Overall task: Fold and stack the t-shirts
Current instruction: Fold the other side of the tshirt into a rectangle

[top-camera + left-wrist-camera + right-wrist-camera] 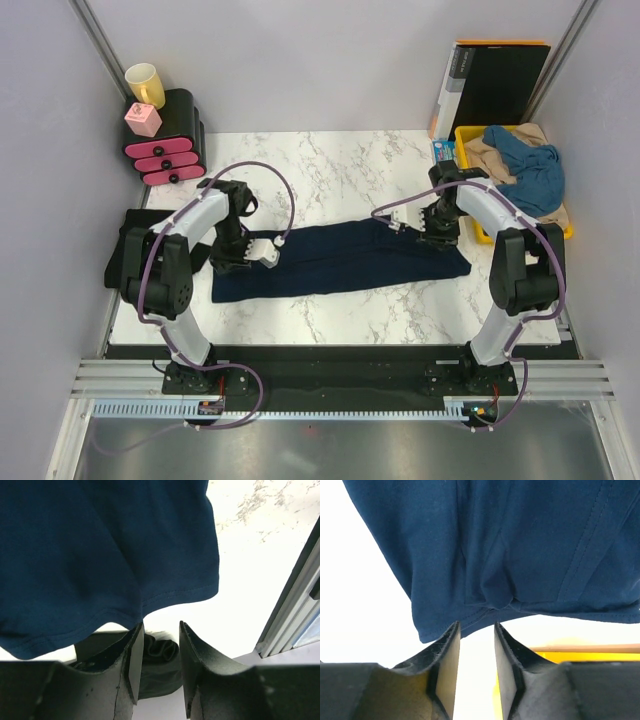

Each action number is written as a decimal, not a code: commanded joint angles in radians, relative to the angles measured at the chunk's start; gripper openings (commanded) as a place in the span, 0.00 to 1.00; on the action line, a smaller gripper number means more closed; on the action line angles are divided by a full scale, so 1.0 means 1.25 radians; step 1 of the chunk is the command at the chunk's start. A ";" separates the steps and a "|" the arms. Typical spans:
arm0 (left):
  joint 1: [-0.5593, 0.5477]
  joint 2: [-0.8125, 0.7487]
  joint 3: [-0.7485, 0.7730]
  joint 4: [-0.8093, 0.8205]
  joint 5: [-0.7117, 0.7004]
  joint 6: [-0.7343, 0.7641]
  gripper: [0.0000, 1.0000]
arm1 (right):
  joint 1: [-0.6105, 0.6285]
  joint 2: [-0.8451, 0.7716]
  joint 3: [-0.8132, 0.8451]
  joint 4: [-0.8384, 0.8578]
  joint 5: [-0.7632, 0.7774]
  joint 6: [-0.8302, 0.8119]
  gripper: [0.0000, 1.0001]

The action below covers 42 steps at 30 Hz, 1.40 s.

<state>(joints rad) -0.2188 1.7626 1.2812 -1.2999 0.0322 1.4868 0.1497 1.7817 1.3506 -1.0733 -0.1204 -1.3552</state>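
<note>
A large dark navy t-shirt (340, 260) lies on the marble table as a long strip folded lengthwise. My left gripper (232, 262) is at its left end. In the left wrist view it (161, 625) is open and empty, with the shirt's hem (100, 555) just beyond the fingertips and a black shirt (160, 665) behind the gap. My right gripper (437, 238) is at the shirt's right end. In the right wrist view it (476, 625) is open and empty, its tips just short of the navy hem (495, 555).
A yellow tray (568, 228) at the right holds a medium-blue shirt (530, 170) and a beige one (485, 150). A black orange-edged folder (495, 85) stands behind it. Pink drawers (165, 140) with a yellow mug (145, 85) stand at the back left. Black cloth (125, 260) lies at the table's left edge.
</note>
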 commanded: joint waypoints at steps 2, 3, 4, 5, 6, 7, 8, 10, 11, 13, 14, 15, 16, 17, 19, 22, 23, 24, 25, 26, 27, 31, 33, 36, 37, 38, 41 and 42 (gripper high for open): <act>0.018 0.001 0.085 -0.003 -0.016 -0.027 0.41 | 0.000 -0.031 0.081 -0.020 -0.052 0.043 0.42; 0.023 0.008 0.111 -0.002 -0.005 -0.052 0.41 | -0.003 -0.031 0.099 -0.013 -0.074 0.088 0.42; 0.031 0.023 0.156 0.002 0.001 -0.068 0.41 | -0.009 -0.025 0.116 -0.005 -0.095 0.114 0.42; 0.035 0.028 0.174 0.013 0.008 -0.080 0.41 | -0.012 -0.019 0.149 0.015 -0.133 0.145 0.42; 0.038 0.032 0.190 0.022 0.022 -0.100 0.41 | -0.014 -0.002 0.164 0.025 -0.150 0.171 0.42; 0.038 0.033 0.185 0.048 0.020 -0.112 0.41 | -0.018 0.012 0.176 0.035 -0.165 0.217 0.42; 0.038 0.036 0.178 0.075 0.020 -0.116 0.42 | -0.018 0.025 0.204 0.041 -0.183 0.232 0.42; 0.035 0.042 0.145 0.103 0.012 -0.119 0.42 | -0.018 0.080 0.234 0.040 -0.224 0.263 0.42; 0.031 0.053 0.135 0.114 0.005 -0.122 0.42 | -0.018 0.100 0.263 0.038 -0.234 0.268 0.42; 0.030 0.062 0.113 0.135 -0.004 -0.125 0.41 | -0.019 0.159 0.288 0.038 -0.247 0.269 0.42; 0.029 0.067 0.109 0.140 -0.004 -0.129 0.41 | -0.019 0.176 0.313 0.035 -0.251 0.264 0.42; 0.029 0.075 0.107 0.145 0.002 -0.133 0.40 | -0.019 0.210 0.328 0.034 -0.253 0.262 0.42; 0.028 0.078 0.107 0.148 0.002 -0.134 0.40 | -0.019 0.227 0.343 0.029 -0.258 0.258 0.42; 0.028 0.080 0.108 0.150 0.004 -0.139 0.40 | -0.019 0.245 0.375 0.024 -0.261 0.252 0.42; 0.027 0.086 0.109 0.154 0.006 -0.143 0.40 | -0.019 0.291 0.430 0.005 -0.269 0.245 0.42; 0.027 0.094 0.114 0.158 0.009 -0.148 0.40 | -0.018 0.338 0.495 -0.014 -0.279 0.237 0.43; 0.027 0.096 0.114 0.158 0.009 -0.149 0.39 | -0.019 0.348 0.507 -0.015 -0.280 0.236 0.43; 0.025 0.098 0.115 0.159 0.009 -0.150 0.39 | -0.018 0.358 0.517 -0.016 -0.282 0.236 0.43; 0.025 0.098 0.115 0.159 0.009 -0.151 0.39 | -0.018 0.361 0.532 -0.024 -0.284 0.234 0.43; 0.025 0.099 0.115 0.159 0.010 -0.154 0.39 | -0.018 0.365 0.537 -0.029 -0.289 0.229 0.43; 0.024 0.101 0.118 0.158 0.010 -0.155 0.39 | -0.015 0.369 0.539 -0.036 -0.290 0.220 0.43; 0.024 0.099 0.116 0.159 0.005 -0.154 0.38 | -0.011 0.360 0.536 -0.100 -0.289 0.174 0.43; 0.024 0.098 0.114 0.158 0.005 -0.154 0.38 | -0.011 0.346 0.527 -0.125 -0.293 0.150 0.43; 0.024 0.102 0.114 0.159 0.006 -0.152 0.38 | -0.009 0.338 0.501 -0.167 -0.294 0.110 0.43; 0.024 0.105 0.115 0.159 0.007 -0.152 0.38 | -0.008 0.343 0.498 -0.189 -0.294 0.096 0.43; 0.023 0.112 0.115 0.159 0.006 -0.154 0.38 | -0.007 0.349 0.500 -0.195 -0.299 0.100 0.43; 0.019 0.117 0.124 0.159 0.006 -0.155 0.37 | -0.009 0.391 0.534 -0.225 -0.320 0.102 0.43; 0.018 0.114 0.125 0.159 0.005 -0.154 0.37 | -0.009 0.396 0.538 -0.229 -0.323 0.101 0.43</act>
<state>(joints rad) -0.1875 1.8942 1.4132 -1.1069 0.0288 1.3239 0.1352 2.2433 1.9800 -1.2747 -0.4522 -1.1839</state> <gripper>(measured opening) 0.377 0.430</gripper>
